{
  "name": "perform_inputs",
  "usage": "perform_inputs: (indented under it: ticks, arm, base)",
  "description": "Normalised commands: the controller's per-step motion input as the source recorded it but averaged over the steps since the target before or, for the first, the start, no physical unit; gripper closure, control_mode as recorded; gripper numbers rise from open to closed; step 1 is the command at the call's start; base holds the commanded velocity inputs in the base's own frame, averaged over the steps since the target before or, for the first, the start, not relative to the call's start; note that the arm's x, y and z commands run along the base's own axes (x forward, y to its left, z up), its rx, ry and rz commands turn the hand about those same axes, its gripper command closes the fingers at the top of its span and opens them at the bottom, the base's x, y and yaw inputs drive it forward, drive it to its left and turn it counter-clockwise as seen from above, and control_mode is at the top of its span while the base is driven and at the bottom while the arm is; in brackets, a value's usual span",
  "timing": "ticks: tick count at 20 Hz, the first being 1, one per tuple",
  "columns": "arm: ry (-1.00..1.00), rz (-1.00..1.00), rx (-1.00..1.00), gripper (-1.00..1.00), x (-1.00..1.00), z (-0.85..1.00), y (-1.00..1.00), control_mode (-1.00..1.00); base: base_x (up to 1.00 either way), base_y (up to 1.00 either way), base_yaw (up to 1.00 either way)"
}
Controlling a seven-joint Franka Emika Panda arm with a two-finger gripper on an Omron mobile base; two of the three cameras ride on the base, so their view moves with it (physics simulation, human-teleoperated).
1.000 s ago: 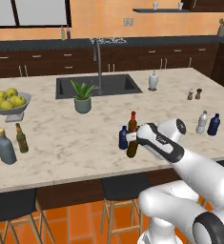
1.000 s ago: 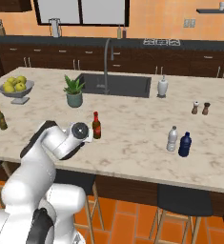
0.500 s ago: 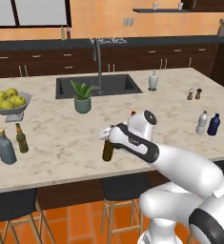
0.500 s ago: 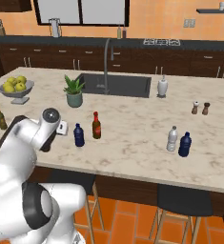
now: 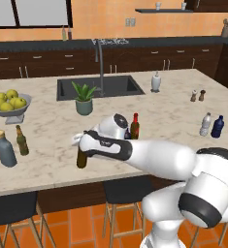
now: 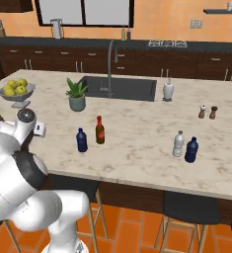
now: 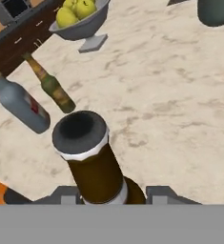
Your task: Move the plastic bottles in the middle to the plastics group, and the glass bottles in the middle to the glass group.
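Since the earlier frames, we see the white arm swung further left along the near edge of the marble counter [image 5: 47,160], carrying the plain dark brown glass bottle with a dark top [image 5: 81,158]. We find the gripper [image 5: 85,144] closed on that bottle, which hangs upright near the counter's near edge; the forearm lies nearly level, reaching leftward. From the hand view we note the bottle [image 7: 92,159] between the finger tips. To the left stand the broad grey-blue bottle with a tan cork [image 5: 5,149] and the thin olive-green bottle [image 5: 22,141]. Mid-counter remain the red-capped brown bottle [image 6: 100,130] and the squat navy-blue bottle [image 6: 81,140]. Far right stand the pale clear bottle [image 6: 178,144] and its dark blue neighbour [image 6: 190,150].
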Motion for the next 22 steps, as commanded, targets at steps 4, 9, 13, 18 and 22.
perform_inputs:
  ticks: [4, 9, 13, 18, 22]
  arm:
    - [-0.06, 0.09, 0.00, 1.00, 0.26, 0.16, 0.95, -1.00]
    - [-0.16, 0.04, 0.00, 1.00, 0.27, 0.13, 0.97, -1.00]
    - [-0.19, 0.00, -0.04, 1.00, 0.13, 0.02, 0.89, -1.00]
    - [-0.03, 0.00, -0.01, 1.00, 0.31, 0.00, 0.72, -1.00]
    - [0.08, 0.00, 0.00, 1.00, 0.19, 0.16, 0.56, -1.00]
  base:
    - [0.00, 0.00, 0.00]
    - [0.00, 0.00, 0.00]
    - [0.00, 0.00, 0.00]
    - [0.00, 0.00, 0.00]
    - [0.00, 0.00, 0.00]
